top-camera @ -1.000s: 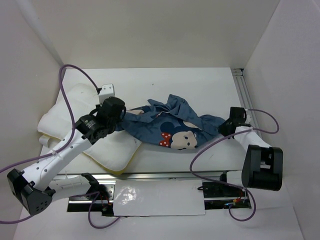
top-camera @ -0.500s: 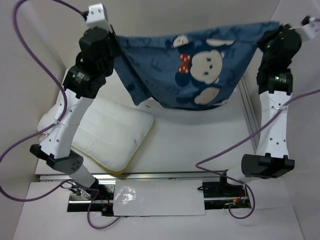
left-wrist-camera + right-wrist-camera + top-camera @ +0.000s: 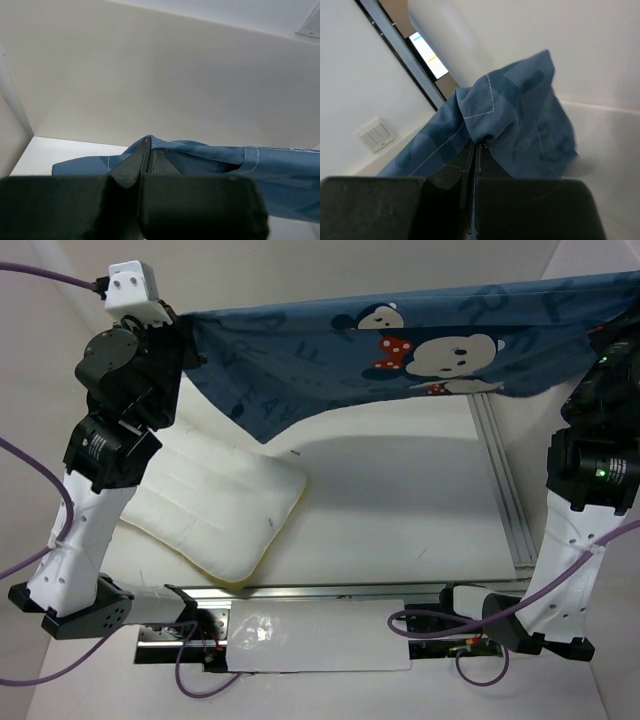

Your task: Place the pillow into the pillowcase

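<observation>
I have both arms up high. My left gripper (image 3: 149,152) is pinched tight on 1 corner of the pillowcase (image 3: 400,350). My right gripper (image 3: 476,150) clamps the opposite corner, so the cloth hangs stretched above the worktop's (image 3: 400,500) far edge. The pillow (image 3: 215,505) lies flat near the front-left corner.

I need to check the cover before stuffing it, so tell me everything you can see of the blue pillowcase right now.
The pillowcase is soft dusty-blue fabric printed with darker letters and cartoon mouse faces with red dotted bows, and it has light stitching along its hems. It hangs stretched in the air between the arms, sagging to a point at the left, clear of the table. The left gripper pinches one top corner and the right gripper the other.
</observation>
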Available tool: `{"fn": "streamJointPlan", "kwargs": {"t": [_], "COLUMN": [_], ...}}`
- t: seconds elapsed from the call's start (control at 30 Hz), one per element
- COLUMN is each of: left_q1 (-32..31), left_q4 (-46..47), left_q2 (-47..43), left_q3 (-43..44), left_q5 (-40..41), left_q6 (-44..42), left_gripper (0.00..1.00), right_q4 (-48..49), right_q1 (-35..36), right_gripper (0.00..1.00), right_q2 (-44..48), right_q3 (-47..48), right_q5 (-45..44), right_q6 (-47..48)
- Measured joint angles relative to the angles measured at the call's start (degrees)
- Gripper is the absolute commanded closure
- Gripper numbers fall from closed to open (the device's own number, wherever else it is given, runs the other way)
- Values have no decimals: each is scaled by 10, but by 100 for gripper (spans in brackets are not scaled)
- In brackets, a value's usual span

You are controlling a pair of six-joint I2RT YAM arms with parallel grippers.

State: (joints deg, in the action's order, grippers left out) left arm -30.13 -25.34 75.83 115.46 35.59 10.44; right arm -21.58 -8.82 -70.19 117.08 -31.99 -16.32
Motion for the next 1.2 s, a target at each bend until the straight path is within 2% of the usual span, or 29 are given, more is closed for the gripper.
{"fn": "streamJointPlan", "kwargs": {"t": [0.2,0.33,0.43,0.53,0.63,0.73,0.83,0.97,1.1,1.2], "left_q1": [1,6,24,53,74,87,89,85,78,68], "left_q4": [15,30,28,16,23,43,64,109,136,165], "left_q2": [11,77,175,317,436,491,496,456,349,235], "left_q3": [0,15,69,183,259,260,249,252,206,110], "left_q5": [-10,-6,-10,-27,-25,-13,-19,-46,-87,-104], "left_q6": [-1,-1,3,8,16,17,19,24,42,55], "left_gripper": [100,100,100,100,100,100,100,100,100,100], "right_q4": [-17,-25,-26,-35,-51,-49,-19,64,109,146], "right_q1": [-1,-1,-1,-1,3,6,10,12,2,-17], "right_gripper": [100,100,100,100,100,100,100,100,100,100], "right_q2": [-25,-84,-163,-268,-395,-497,-521,-459,-374,-273], "right_q3": [3,3,7,36,126,234,261,220,207,119], "right_q5": [28,75,114,158,191,203,203,192,188,184], "right_q6": [20,22,21,15,10,7,2,1,10,19]}}
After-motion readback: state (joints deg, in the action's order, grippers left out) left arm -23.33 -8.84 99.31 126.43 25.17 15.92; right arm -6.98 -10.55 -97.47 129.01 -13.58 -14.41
